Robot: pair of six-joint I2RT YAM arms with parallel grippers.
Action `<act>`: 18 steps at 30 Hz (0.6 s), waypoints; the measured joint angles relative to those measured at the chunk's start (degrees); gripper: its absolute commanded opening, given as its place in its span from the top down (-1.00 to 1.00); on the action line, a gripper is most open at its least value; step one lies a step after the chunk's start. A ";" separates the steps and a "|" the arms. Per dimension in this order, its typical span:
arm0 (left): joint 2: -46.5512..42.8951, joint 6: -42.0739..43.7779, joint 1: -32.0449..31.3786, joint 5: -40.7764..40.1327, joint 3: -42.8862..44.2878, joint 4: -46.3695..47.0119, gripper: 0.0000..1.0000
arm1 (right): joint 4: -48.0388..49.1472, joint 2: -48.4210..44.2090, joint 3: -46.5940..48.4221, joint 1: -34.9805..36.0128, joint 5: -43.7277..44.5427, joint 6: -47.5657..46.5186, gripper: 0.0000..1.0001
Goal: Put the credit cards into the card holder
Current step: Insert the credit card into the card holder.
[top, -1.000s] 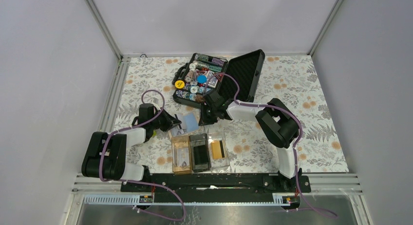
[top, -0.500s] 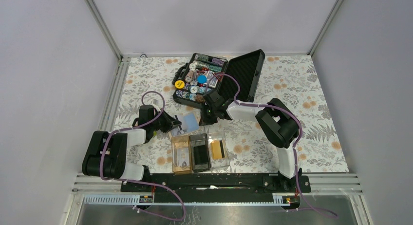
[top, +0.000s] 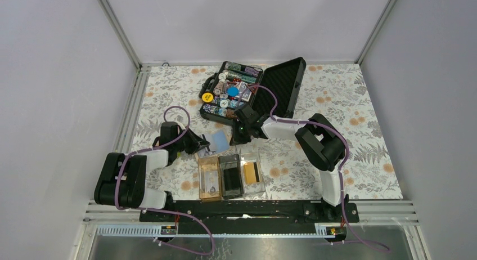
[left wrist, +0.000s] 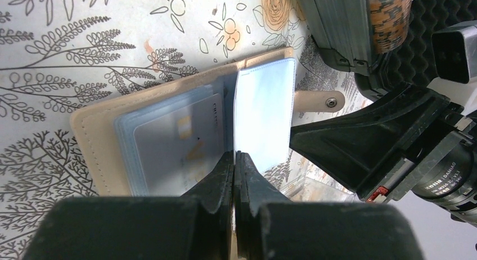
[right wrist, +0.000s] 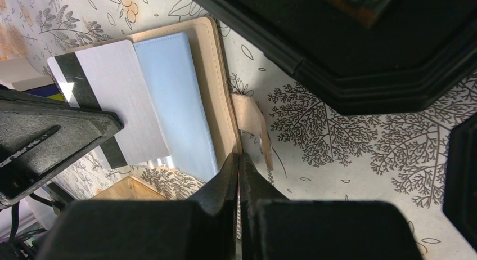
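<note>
Floral table (top: 360,153) carries the wallet (right wrist: 216,74) just beyond the plastic trays (top: 253,188), where your left end effector (left wrist: 234,158) is clenched on a credit card (right wrist: 121,102) and the right end effector (right wrist: 238,161) pinches the wallet's edge, so push the card straight in, wallet pinned flat.

Wallet (top: 218,140) between chip case (top: 228,94), plastic trays (top: 256,187)

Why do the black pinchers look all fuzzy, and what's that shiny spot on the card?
Left wrist view: the left gripper sits too near the lens, so it blurs, and the plastic sleeve looks washed out. Right wrist view: the right gripper blurs likewise; light glares off the striped card near its corner. Top view: even light, all sharp.
</note>
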 measured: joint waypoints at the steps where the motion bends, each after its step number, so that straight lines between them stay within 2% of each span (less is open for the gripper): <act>1: -0.02 -0.02 -0.02 0.00 0.00 -0.11 1.00 | 0.00 0.00 0.00 0.00 0.07 0.04 1.00; 18: 0.07 -1.27 0.00 1.49 -1.22 2.34 1.00 | 0.00 0.00 0.00 0.07 0.28 0.11 1.00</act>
